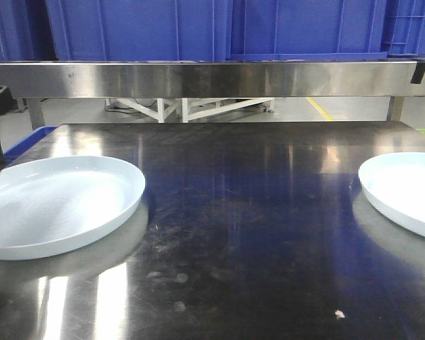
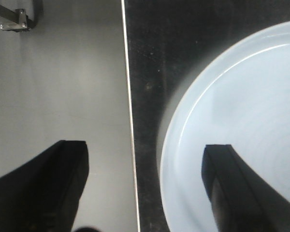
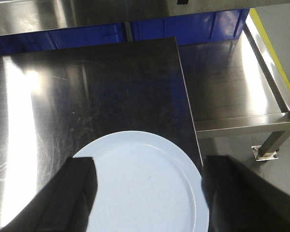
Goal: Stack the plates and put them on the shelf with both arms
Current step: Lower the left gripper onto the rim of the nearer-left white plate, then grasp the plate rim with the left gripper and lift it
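Steel table (image 1: pixel 255 234) held the left plate (image 1: pixel 57 202) and right plate (image 1: pixel 404 191) well apart. I saw my left claw (image 2: pixel 147 188) spread astride one rim, my right claw (image 3: pixel 147 193) spread above the other.

Left plate (image 1: pixel 57 202) and right plate (image 1: pixel 404 191) lie apart on table (image 1: pixel 248 212).

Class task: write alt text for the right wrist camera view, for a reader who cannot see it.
A pale bluish-white plate lies flat by the right edge of a dark steel table, seen from above between the two black fingers of the open right tool. Past the edge are a lower steel shelf and blue crates.
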Motion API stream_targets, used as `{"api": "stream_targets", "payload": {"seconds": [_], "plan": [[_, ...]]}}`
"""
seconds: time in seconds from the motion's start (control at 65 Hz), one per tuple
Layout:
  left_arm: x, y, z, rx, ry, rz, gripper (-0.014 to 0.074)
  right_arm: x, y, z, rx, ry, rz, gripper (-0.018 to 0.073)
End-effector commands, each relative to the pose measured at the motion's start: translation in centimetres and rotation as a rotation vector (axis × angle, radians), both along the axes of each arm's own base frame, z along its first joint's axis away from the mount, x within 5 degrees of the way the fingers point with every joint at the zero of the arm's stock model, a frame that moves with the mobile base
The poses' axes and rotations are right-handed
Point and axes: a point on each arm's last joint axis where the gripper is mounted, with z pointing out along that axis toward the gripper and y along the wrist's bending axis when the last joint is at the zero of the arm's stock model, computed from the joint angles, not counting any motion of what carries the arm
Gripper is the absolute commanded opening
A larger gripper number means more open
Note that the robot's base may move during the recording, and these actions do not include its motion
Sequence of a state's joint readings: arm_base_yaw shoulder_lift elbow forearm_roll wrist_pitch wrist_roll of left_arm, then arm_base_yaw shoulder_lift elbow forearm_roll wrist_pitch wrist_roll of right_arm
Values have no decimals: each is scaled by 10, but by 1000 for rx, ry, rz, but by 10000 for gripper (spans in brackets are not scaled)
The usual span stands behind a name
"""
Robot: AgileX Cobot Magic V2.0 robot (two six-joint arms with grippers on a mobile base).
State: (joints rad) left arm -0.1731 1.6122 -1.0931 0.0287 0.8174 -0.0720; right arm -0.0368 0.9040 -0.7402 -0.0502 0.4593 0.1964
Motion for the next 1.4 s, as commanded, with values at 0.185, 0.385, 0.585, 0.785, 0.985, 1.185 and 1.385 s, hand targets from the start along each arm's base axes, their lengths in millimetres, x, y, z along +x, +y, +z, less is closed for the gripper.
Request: {"api": "stream_targets", "payload": {"seconds": [0.185, 0.385, 0.585, 0.785, 0.985, 1.185, 1.385], "plan": [[6, -4, 5, -23, -47, 2, 529, 3, -1, 20, -14, -125, 1, 564], [8, -4, 1, -21, -38, 2, 529, 3, -1, 20, -14, -125, 1, 564], [9, -4, -5, -19, -26, 2, 529, 3, -1, 20, -14, -125, 1, 564], [10, -5, -5, -20, -31, 2, 529, 3, -1, 20, -14, -125, 1, 564], [10, -5, -7, -19, -23, 2, 477, 3, -1, 20, -14, -125, 1, 564], [11, -5, -7, -18, -25, 0, 91, 3, -1, 20, -13, -124, 1, 564], [13, -5, 0, -25, -40, 2, 99, 3, -1, 20, -13, -126, 1, 564]]}}
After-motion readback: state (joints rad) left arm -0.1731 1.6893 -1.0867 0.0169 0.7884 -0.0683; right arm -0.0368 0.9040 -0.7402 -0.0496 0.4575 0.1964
